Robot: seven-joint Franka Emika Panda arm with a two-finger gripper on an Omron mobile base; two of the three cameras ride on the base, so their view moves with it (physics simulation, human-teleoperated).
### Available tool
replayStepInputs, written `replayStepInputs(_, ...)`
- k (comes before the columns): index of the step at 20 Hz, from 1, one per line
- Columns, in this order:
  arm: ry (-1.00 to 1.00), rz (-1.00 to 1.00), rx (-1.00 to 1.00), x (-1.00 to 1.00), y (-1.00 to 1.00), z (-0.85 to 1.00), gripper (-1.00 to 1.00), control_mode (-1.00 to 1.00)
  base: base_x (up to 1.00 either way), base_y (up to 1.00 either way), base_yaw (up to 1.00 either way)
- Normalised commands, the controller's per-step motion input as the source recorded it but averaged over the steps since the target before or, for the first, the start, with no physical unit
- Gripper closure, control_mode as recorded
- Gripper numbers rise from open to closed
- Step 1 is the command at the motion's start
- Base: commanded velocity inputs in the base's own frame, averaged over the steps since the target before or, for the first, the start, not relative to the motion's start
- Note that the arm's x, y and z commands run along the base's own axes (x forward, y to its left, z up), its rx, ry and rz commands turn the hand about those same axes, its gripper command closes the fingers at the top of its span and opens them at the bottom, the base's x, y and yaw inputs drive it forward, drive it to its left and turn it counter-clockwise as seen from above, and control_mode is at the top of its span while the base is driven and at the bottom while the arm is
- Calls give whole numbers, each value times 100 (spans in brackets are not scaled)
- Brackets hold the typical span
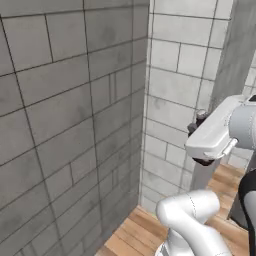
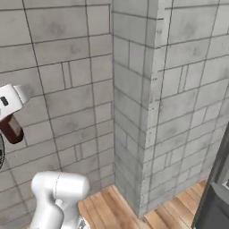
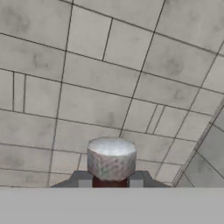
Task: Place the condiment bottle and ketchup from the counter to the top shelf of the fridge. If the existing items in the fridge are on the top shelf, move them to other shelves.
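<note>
My gripper is shut on a dark red bottle with a pale, speckled cap, by its look the ketchup. The cap stands up between the two fingertips, and most of the body is hidden below them. In the right base view the bottle's dark red body hangs under the white hand at the far left, in the air before the tiled wall. The left base view has the hand at mid right, with the bottle's lower end poking out beneath it.
A grey tiled wall fills the left, and a tiled corner pillar juts out ahead. Wooden floor runs along its foot. A dark upright panel stands at the lower right edge.
</note>
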Motion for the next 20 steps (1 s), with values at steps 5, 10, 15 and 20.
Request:
replayStepInputs(5,0,0,0,0,0,0,100,100,0,0,-100)
replayStepInputs(10,0,0,0,0,0,0,100,100,1,1,-96)
replayStepInputs(15,0,0,0,0,0,0,100,100,45,-11,-71)
replayStepInputs(20,0,0,0,0,0,0,100,100,87,-30,-43)
